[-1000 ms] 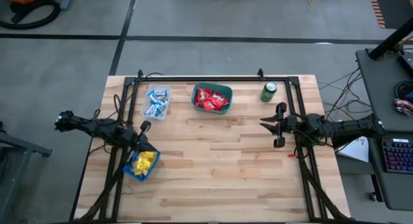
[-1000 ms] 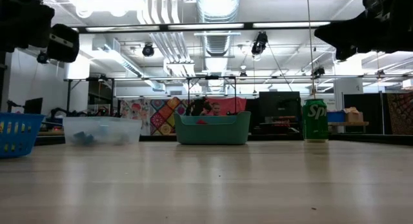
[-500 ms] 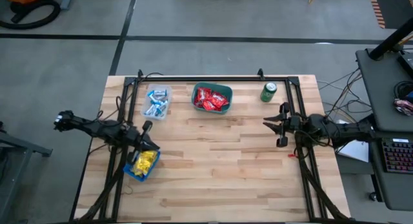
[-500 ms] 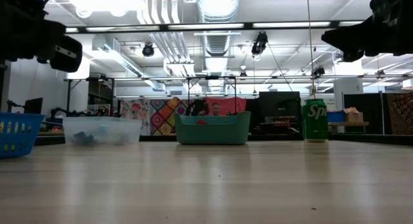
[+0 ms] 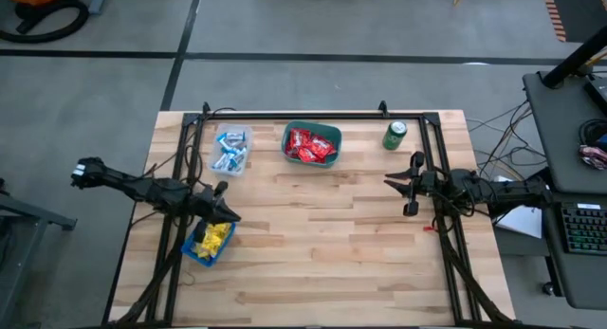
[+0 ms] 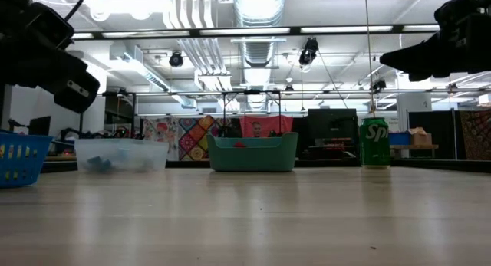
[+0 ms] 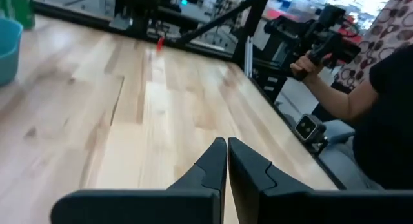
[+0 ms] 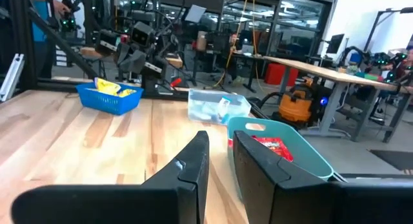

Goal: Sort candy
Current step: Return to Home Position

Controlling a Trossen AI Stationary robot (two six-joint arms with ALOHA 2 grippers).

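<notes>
The candy lies sorted in three containers. Blue-and-white wrappers fill a clear tub [image 5: 230, 150], red packets a teal tub [image 5: 311, 144], both at the far edge. Yellow packets lie in a blue basket [image 5: 211, 242] at the near left. My left gripper [image 5: 230, 216] hangs shut and empty just above the basket's far rim, pointing toward the table's right; its fingers meet in the left wrist view [image 7: 227, 141]. My right gripper [image 5: 391, 183] hovers at the right edge, pointing left, with a narrow gap between its fingers [image 8: 221, 137] and nothing in it.
A green drink can [image 5: 395, 136] stands at the far right, close to my right gripper. A black frame [image 5: 285, 115] runs along the table's far edge and down both sides. Bare wood [image 5: 313, 234] spreads across the middle and near part. A person [image 7: 381, 101] sits beyond the table's near side, hand on a grip.
My left gripper has sunk a little over the blue basket and rolled about its own line, staying shut. My right gripper has dipped slightly at the table's right edge. The candy and the containers have kept still.
</notes>
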